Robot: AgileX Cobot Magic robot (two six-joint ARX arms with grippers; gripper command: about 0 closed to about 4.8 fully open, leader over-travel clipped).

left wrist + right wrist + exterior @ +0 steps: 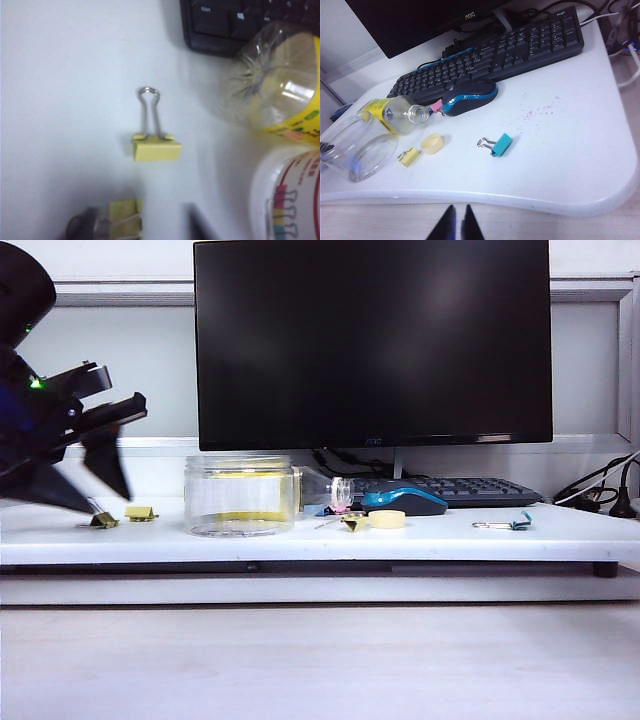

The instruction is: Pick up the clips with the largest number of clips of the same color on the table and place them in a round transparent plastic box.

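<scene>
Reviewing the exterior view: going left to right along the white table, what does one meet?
Left gripper → yellow clip → second yellow clip → round clear jar → third yellow clip → pale yellow disc → teal clip. The bottle, mouse and keyboard overlap behind, so they are left out.

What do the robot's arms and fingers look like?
The left arm is black and chunky, with a blue patch and a tiny green light. Its left gripper has dark, pointed, wedge-shaped fingers. The right gripper shows only two slim, black, pointed fingers.
</scene>
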